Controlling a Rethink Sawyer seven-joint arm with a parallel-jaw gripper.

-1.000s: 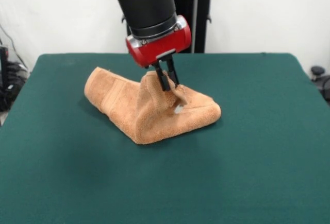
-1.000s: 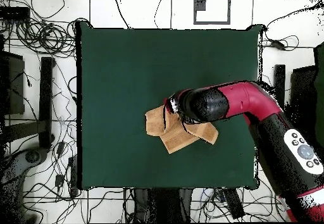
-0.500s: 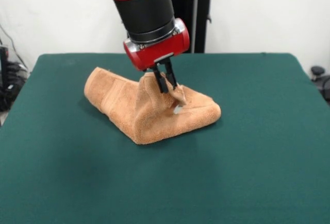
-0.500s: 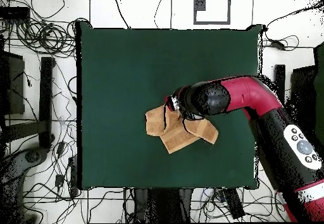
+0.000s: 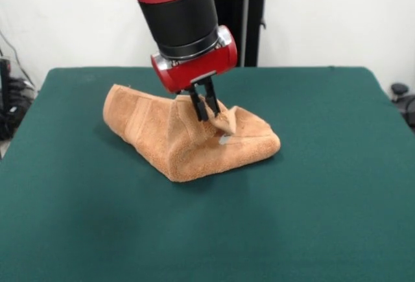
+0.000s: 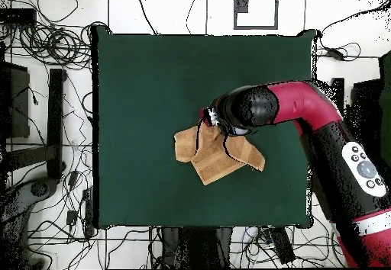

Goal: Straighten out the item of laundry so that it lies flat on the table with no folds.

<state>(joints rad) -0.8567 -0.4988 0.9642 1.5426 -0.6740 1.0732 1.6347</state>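
Front view: the small orange-tan terry-cloth towel (image 5: 185,136) lies crumpled in a tented heap slightly left of centre on the large dark green felt-covered table (image 5: 324,217), its long axis running from far left to near right. The red and black arm's gripper (image 5: 205,105) comes down from above onto the peak of the heap; its two black fingers (image 5: 200,107) are nearly closed, pinching a raised fold of cloth directly beneath. A small white tag (image 5: 224,140) shows just right of the pinch. Overhead view: the towel (image 6: 208,160) sits near the table's middle (image 6: 153,84), folded in layers, partly under the arm's wrist; the fingers themselves are hidden here. Judgement: unfolding probably requires drawing the pinched fold outward.
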